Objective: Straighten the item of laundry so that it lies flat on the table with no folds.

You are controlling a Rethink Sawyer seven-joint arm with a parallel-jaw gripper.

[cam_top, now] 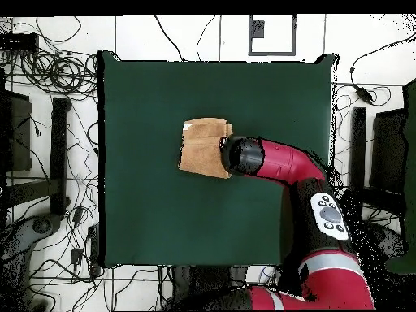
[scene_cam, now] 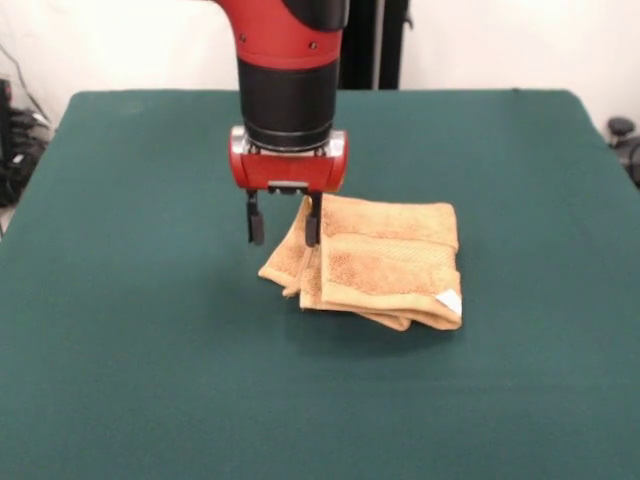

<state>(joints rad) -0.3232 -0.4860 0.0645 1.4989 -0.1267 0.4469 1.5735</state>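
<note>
The towel (scene_cam: 380,262) lies folded in several layers a little right of the frame's centre in the front view, on the green table (scene_cam: 150,380). Its small white tag (scene_cam: 450,301) sits at the lower right corner, and a looser flap sticks out at the lower left. The gripper (scene_cam: 285,222) hangs just at the towel's upper left corner, so the towel spreads to the right of it and below it in the picture. In the overhead view the towel (cam_top: 201,146) shows above centre on the table (cam_top: 146,219), with the arm (cam_top: 280,162) reaching in from the lower right and covering the towel's right edge.

Nothing else lies on the table. Cables (cam_top: 57,73) and stands lie around it on the floor.

The gripper is spread open, its two dark fingers (scene_cam: 255,222) pointing down. The right finger in the picture is at the towel's edge; whether it touches the cloth cannot be told. It holds nothing.
</note>
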